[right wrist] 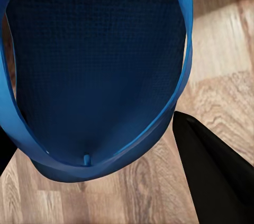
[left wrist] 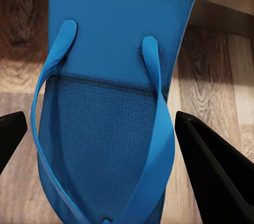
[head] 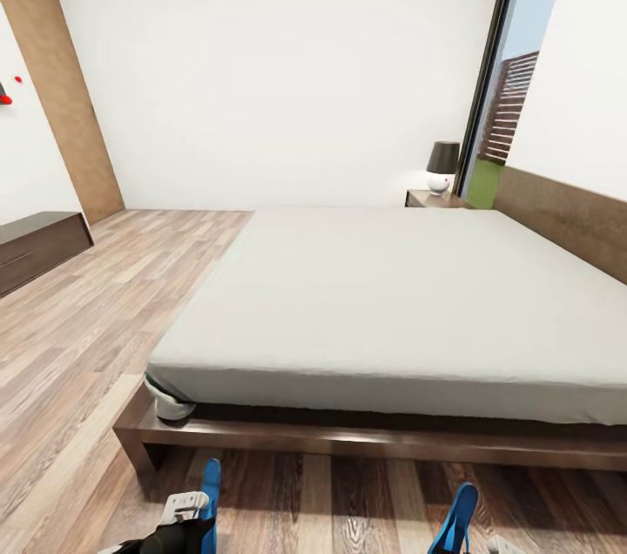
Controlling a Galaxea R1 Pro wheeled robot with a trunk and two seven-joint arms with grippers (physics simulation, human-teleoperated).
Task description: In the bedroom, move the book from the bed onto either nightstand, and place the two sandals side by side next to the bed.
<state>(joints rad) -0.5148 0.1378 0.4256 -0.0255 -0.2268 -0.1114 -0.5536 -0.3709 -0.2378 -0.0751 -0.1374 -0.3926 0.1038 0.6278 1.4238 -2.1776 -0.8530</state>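
Wood-plank floor (head: 87, 362) carries bed (head: 392, 441); mattress (head: 392, 301) bare.

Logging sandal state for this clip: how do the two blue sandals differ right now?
In the head view, the left sandal is near the bed's corner, in the left gripper's jaws; the right sandal tilts, further along the bed. In the wrist views, the left looks brighter, the right shadowed. Both are blue flip-flops between dark fingers.
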